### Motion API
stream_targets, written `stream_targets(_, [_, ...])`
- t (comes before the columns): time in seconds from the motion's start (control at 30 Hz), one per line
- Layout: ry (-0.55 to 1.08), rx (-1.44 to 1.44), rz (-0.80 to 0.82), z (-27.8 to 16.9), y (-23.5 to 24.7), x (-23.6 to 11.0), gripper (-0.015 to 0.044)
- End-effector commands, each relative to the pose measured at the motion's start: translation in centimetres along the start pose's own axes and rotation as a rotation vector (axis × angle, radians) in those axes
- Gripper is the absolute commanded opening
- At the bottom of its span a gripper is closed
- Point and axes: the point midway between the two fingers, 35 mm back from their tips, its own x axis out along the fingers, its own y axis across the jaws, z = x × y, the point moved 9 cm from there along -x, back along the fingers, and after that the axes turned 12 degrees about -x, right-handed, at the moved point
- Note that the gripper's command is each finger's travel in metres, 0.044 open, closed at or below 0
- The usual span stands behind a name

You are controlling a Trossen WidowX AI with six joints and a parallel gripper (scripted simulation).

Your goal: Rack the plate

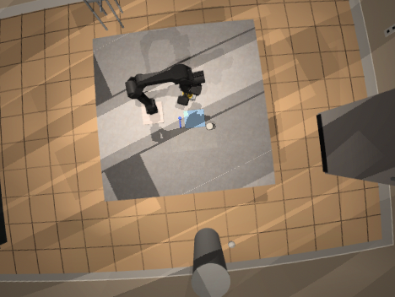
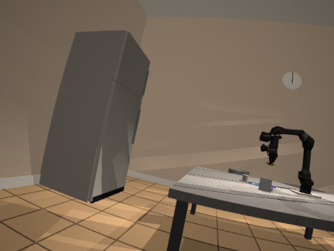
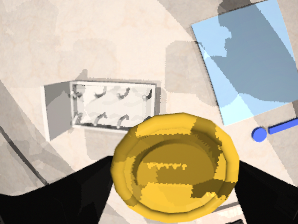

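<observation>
The grey table (image 1: pixel 219 164) fills the middle of the top view, with the black arm (image 1: pixel 162 78) arched high over it. Below sits a pale blue mat (image 3: pixel 256 63), and to its left in the wrist view the white dish rack (image 3: pixel 109 104), well below the hand. The gripper (image 3: pixel 174 172) is pinching the yellow plate (image 3: pixel 174 165) by its edges, aloft above the table, near the rack but not in it. A blue-tipped utensil (image 3: pixel 273 129) lies just beside the mat.

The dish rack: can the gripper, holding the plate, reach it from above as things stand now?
Probably yes. The gripper holds the yellow plate above the table, and the dish rack lies just beyond it, nothing visible between them.
</observation>
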Motion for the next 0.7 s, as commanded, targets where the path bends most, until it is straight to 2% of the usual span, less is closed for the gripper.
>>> stream_targets(0.0, [-0.023, -0.030, 0.078, 0.9, 0.0, 1.6, 0.0000])
stream_targets(0.67, [-0.266, -0.257, 0.457, 4.8, -1.0, 9.2, 0.0000])
